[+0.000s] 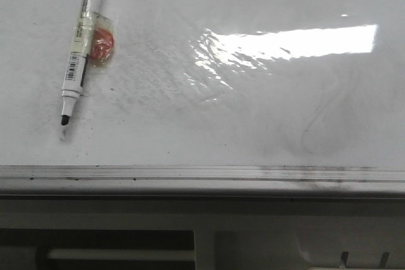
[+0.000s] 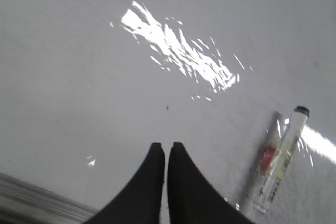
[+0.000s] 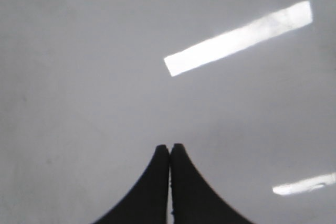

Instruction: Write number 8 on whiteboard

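Note:
The glossy whiteboard (image 1: 209, 137) fills the front view, with grey smudges and a bright light reflection. No black number 8 shows on it; only faint erased curls at the right. A white marker (image 1: 81, 49) with a black tip lies uncapped on the board at the far left, an orange-red tag taped to its barrel. It also shows in the left wrist view (image 2: 278, 161), to the side of my left gripper (image 2: 168, 146), which is shut and empty above the board. My right gripper (image 3: 169, 147) is shut and empty over bare board. Neither gripper shows in the front view.
The board's metal-edged frame (image 1: 202, 174) runs along the near side, also in the left wrist view (image 2: 31, 203). Below it stands a white shelf with slots (image 1: 304, 245). Grey smudges (image 1: 158, 61) spread beside the marker.

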### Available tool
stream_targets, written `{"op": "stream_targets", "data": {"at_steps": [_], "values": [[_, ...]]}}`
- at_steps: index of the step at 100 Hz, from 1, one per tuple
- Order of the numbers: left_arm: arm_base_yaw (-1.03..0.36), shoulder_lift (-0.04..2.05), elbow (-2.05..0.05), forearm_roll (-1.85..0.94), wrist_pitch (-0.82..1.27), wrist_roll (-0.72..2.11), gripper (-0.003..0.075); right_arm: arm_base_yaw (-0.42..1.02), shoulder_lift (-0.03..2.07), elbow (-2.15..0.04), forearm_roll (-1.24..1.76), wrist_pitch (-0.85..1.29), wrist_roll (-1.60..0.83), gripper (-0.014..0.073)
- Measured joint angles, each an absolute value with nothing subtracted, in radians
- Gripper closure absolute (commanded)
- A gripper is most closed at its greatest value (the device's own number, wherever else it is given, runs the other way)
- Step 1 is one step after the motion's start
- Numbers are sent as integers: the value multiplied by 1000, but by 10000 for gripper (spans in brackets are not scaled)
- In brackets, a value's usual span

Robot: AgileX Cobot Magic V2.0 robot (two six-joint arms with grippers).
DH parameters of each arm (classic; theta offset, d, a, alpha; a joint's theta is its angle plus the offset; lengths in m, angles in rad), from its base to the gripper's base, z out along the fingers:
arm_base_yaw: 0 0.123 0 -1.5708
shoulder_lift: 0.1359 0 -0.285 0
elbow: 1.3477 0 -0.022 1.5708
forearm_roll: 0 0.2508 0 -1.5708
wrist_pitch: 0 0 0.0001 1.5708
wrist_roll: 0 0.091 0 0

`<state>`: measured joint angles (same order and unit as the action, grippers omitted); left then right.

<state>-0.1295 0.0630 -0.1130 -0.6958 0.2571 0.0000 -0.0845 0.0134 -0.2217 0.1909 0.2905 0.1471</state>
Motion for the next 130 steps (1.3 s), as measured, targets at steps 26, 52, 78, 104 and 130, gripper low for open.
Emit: {"op": "stream_targets", "data": {"at_steps": [26,52,78,104,130], "values": [[-189,384,-383,-627,441,201,666,-83,237,-468,191,645,0,588],[-393,676,-517,-617,477,281,383,13,310,-552,191,665,-18,243],[-594,909,-602,-616,371,287,384,78,374,-553,191,661,-20,227],[-645,1075,-622,-616,243,288,386,78,378,-553,195,640,-20,227],[-647,1142,-624,-620,225,288,704,78,378,-560,199,638,-22,227]]}}
